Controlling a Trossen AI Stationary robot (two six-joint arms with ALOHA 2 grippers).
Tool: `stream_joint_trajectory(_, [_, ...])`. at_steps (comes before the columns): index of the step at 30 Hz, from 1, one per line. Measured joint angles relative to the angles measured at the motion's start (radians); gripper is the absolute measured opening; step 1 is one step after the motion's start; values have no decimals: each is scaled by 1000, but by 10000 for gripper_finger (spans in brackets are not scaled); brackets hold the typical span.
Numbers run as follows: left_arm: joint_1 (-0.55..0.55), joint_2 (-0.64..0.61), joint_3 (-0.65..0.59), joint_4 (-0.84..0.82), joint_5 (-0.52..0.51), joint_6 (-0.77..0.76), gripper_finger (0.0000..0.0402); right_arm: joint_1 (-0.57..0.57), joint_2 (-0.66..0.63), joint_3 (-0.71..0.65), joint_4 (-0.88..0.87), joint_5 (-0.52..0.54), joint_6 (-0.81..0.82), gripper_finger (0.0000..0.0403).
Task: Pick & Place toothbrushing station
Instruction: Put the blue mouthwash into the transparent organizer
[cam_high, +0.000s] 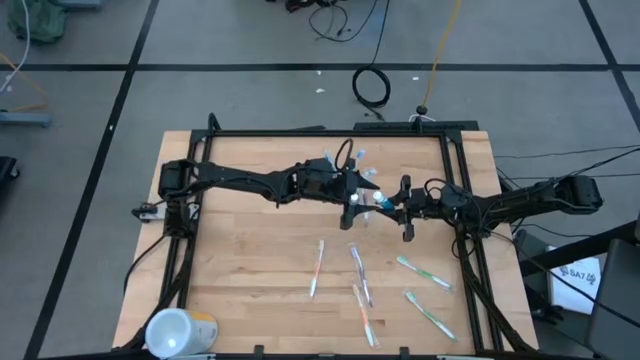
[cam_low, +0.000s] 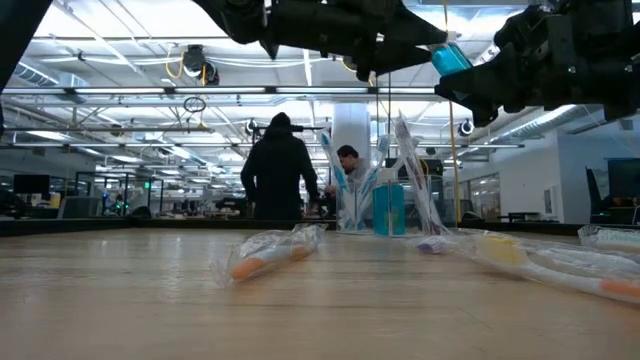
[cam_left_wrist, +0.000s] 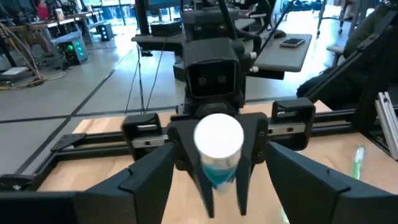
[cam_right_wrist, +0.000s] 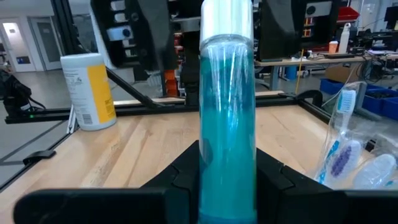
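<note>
My right gripper (cam_high: 392, 205) is shut on a small blue toothpaste tube (cam_high: 378, 200) with a white cap, held high above the table's middle; the tube also shows in the low view (cam_low: 452, 56). My left gripper (cam_high: 356, 200) faces it, open. In the left wrist view my left gripper's fingers (cam_left_wrist: 149, 180) stand wide on either side of the tube's cap (cam_left_wrist: 219, 135) without touching it. A clear cup (cam_high: 352, 165) with toothbrushes and a blue tube stands upright behind them, toward the far edge, and shows in the low view (cam_low: 365, 205). My right gripper pinches the tube's lower part (cam_right_wrist: 227, 186), away from the cap, between its two fingers (cam_right_wrist: 180, 180). The fingers come level from the table's right and lie along the tube. The tube points its white cap (cam_right_wrist: 227, 18) at my left gripper and hangs clear of the table.
Several wrapped toothbrushes lie on the near half of the table: orange ones (cam_high: 317, 268) (cam_high: 365, 315), a purple-white one (cam_high: 358, 272) and green ones (cam_high: 422, 270) (cam_high: 430, 312). A large white and yellow cylinder (cam_high: 180, 332) stands at the near left corner. People stand in the room beyond (cam_low: 280, 170).
</note>
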Motion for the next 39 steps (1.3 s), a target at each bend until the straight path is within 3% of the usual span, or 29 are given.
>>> stream_joint_trajectory(9, [2, 20, 1, 58, 1, -49, 247, 0, 0, 0, -10, 0, -4, 80])
stream_joint_trajectory(29, [2, 19, 1, 40, 15, -48, 101, 0, 0, -1, -11, 3, -8, 88])
stream_joint_trajectory(39, [2, 18, 1, 37, 11, -50, 102, 0, 0, -1, -11, 3, -8, 121])
